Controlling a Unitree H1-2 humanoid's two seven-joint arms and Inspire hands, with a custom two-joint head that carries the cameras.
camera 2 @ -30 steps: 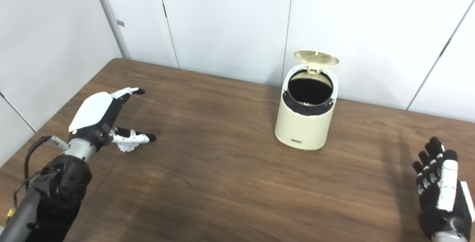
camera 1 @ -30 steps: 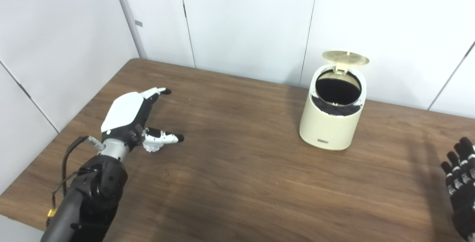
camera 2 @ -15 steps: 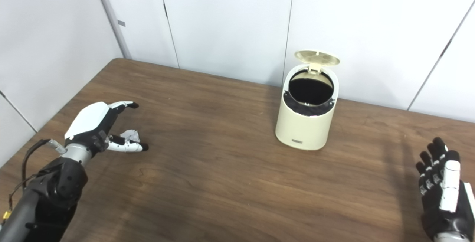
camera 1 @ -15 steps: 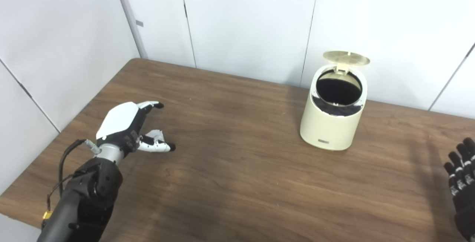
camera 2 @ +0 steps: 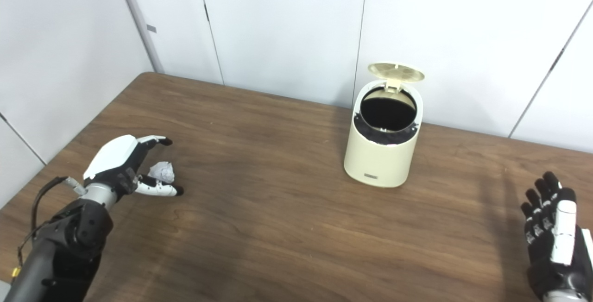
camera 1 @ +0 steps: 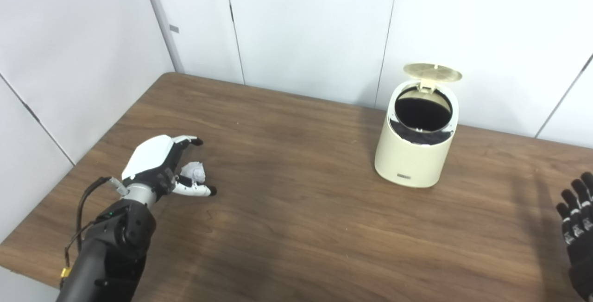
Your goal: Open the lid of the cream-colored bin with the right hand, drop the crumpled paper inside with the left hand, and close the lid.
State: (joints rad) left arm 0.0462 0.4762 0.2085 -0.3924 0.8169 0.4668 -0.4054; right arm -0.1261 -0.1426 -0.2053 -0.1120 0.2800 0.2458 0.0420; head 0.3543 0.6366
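Observation:
A cream-colored bin (camera 1: pixel 415 151) stands at the back right of the table, its round lid (camera 1: pixel 432 72) tipped up and its dark inside showing. A small white ball of crumpled paper (camera 1: pixel 193 170) lies on the table at the left. My left hand (camera 1: pixel 160 165) sits low around it, open, fingers on the far side and thumb on the near side; whether they touch the paper I cannot tell. My right hand (camera 2: pixel 553 237) waits at the lower right edge, open, palm turned inward, holding nothing.
The brown wooden table (camera 1: pixel 296 228) runs up to white wall panels (camera 1: pixel 305 24) just behind the bin. Its left edge lies close beside my left arm (camera 1: pixel 109 246).
My left hand has drawn back toward me and dropped toward the table, so the paper now shows between fingers and thumb. The right hand stayed in place. Bin and lid are unchanged.

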